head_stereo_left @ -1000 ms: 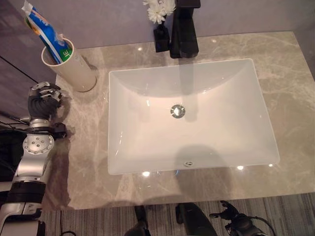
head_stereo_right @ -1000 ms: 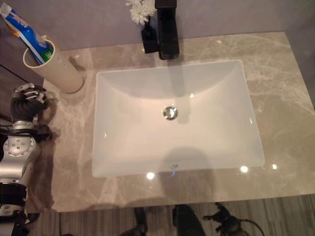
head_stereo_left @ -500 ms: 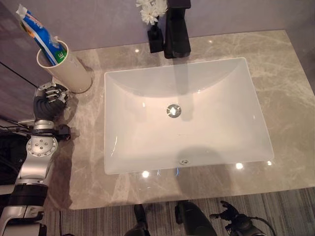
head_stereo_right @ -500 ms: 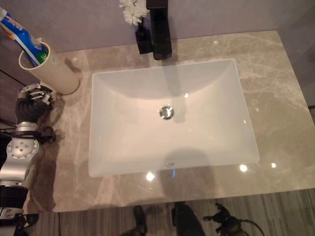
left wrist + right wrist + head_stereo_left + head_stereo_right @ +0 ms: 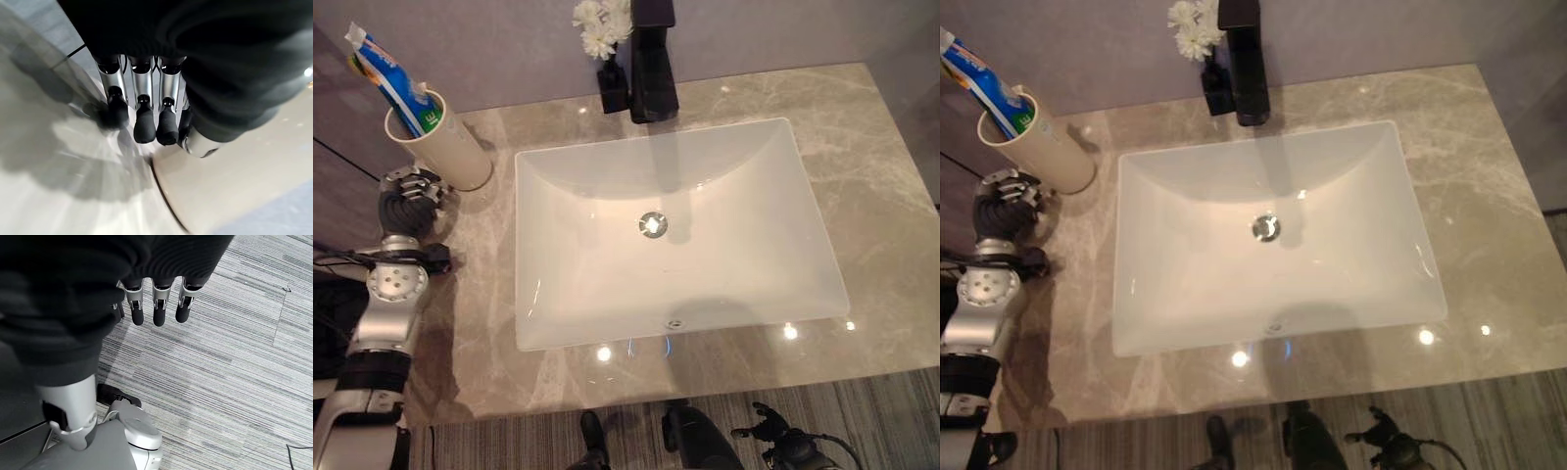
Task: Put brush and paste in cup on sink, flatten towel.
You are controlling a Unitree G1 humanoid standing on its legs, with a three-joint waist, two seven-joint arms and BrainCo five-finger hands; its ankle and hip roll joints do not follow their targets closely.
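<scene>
A cream cup (image 5: pixel 448 149) stands at the counter's back left corner, left of the sink (image 5: pixel 530 331). A blue and white toothpaste tube (image 5: pixel 384 69) leans out of it, with something green (image 5: pixel 430 119) at the rim beside it. My left hand (image 5: pixel 408 200) rests on the counter just in front and to the left of the cup. In the left wrist view its fingers (image 5: pixel 145 128) are curled shut, close to the cup's wall (image 5: pixel 234 191), and hold nothing. My right hand (image 5: pixel 154 308) hangs open low over the striped floor.
A white rectangular basin fills the middle of the marble counter (image 5: pixel 862 147). A black faucet (image 5: pixel 651 59) and a small dark vase with white flowers (image 5: pixel 605 73) stand behind it by the wall. The counter's front edge (image 5: pixel 705 387) runs above grey carpet.
The whole picture has shifted, so the camera has moved. My left hand has stayed by the cup's base, a little closer to it.
</scene>
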